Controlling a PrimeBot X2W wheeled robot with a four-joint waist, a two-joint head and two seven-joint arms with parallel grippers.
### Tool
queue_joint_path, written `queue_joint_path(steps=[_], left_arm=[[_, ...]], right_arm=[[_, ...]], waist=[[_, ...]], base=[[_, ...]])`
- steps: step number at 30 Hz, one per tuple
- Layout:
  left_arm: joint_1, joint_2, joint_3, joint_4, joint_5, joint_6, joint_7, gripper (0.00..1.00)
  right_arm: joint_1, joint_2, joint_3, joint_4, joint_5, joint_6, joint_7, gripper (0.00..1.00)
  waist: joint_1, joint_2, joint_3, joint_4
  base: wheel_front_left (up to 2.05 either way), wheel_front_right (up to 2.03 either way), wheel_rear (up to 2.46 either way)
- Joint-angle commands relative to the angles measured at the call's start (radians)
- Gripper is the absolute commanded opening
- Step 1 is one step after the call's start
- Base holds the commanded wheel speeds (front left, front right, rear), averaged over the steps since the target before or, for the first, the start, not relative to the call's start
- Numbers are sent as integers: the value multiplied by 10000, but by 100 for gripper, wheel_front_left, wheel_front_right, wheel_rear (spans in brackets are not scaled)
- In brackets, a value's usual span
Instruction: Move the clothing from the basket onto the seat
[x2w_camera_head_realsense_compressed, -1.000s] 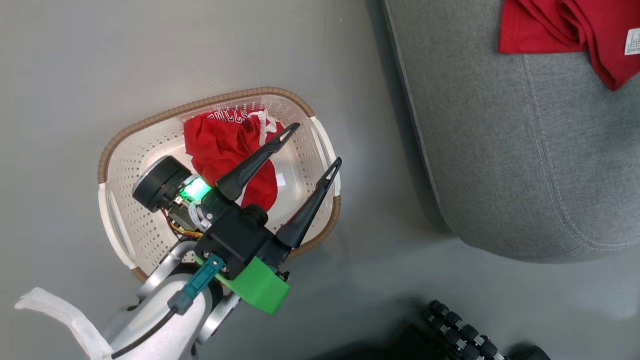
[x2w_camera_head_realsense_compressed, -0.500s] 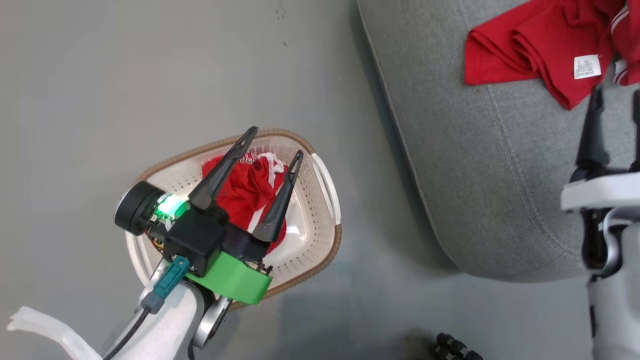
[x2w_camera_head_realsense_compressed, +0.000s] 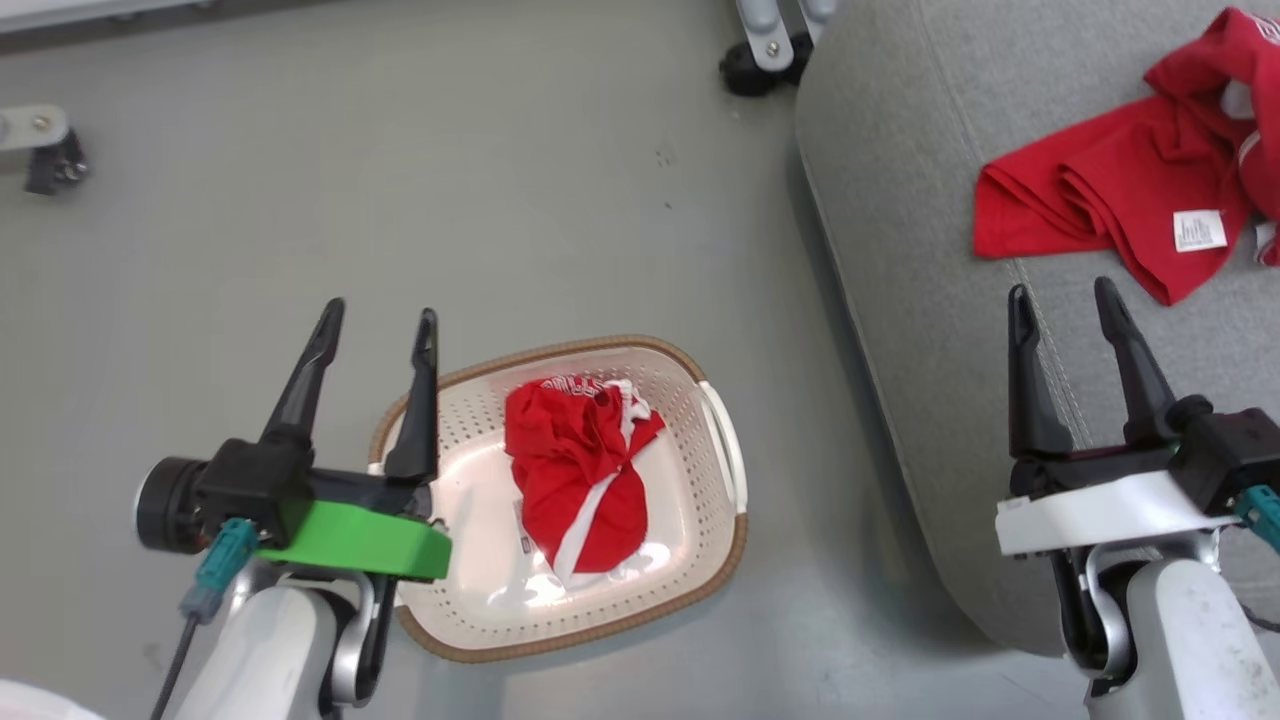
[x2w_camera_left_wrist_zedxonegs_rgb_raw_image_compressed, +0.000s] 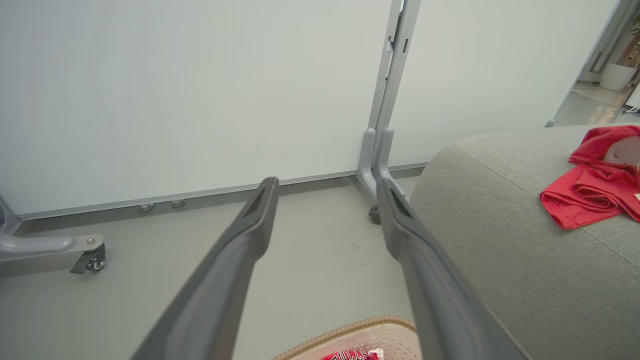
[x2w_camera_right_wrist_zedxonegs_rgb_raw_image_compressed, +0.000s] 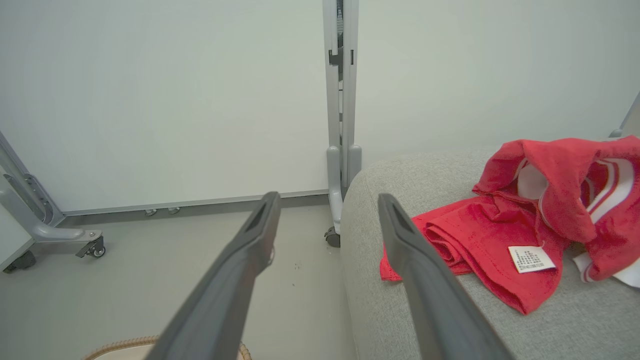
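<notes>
A crumpled red garment (x2w_camera_head_realsense_compressed: 582, 472) with white stripes and lettering lies in the cream basket (x2w_camera_head_realsense_compressed: 700, 545) on the floor. More red clothing (x2w_camera_head_realsense_compressed: 1120, 210) with a white care label lies on the grey seat (x2w_camera_head_realsense_compressed: 930, 300), also seen in the right wrist view as clothing (x2w_camera_right_wrist_zedxonegs_rgb_raw_image_compressed: 505, 235) on the seat (x2w_camera_right_wrist_zedxonegs_rgb_raw_image_compressed: 400, 310). My left gripper (x2w_camera_head_realsense_compressed: 378, 328) is open and empty, raised beside the basket's left rim. My right gripper (x2w_camera_head_realsense_compressed: 1063, 303) is open and empty above the seat's near part, short of the clothing there. The basket rim (x2w_camera_left_wrist_zedxonegs_rgb_raw_image_compressed: 345, 332) shows at the bottom of the left wrist view.
White partition panels on wheeled metal feet (x2w_camera_left_wrist_zedxonegs_rgb_raw_image_compressed: 87, 255) stand behind the floor area, with a post and caster (x2w_camera_head_realsense_compressed: 765, 50) close to the seat's far corner. Grey floor (x2w_camera_head_realsense_compressed: 400, 180) surrounds the basket.
The head camera has swung up and back. My left gripper has lifted out of the basket, empty, to its left side. My right gripper has come fully into view over the seat.
</notes>
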Motion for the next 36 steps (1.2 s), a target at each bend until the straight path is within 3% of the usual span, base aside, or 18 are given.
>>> queue_joint_path(steps=[1,10,15,28,36], left_arm=[[251,-79,239,100,-29,81,-70,100],[1292,-432,1983,170,362,-7,-65,100],[1871,-682,2665,131,543,-420,-67,100],[2815,-1296,3179,720,1318,-1357,-68,100],[3051,-1413,3348,1124,1645,-1557,-68,100]], right_arm=[[286,2,43,-159,-121,-1,106,100],[1128,140,328,-855,-235,-1,706,100],[1601,179,352,-1054,-127,-1,968,100],[2547,224,344,-1185,-219,-1,1443,100],[2842,245,438,-1290,-236,-1,1570,100]], waist=[[1,0,-804,752],[1,0,-1521,1275],[1,0,-1872,1414],[1,0,-2629,1418],[1,0,-2810,1320]], base=[[0,0,0],[0,0,0],[0,0,0],[0,0,0],[0,0,0]])
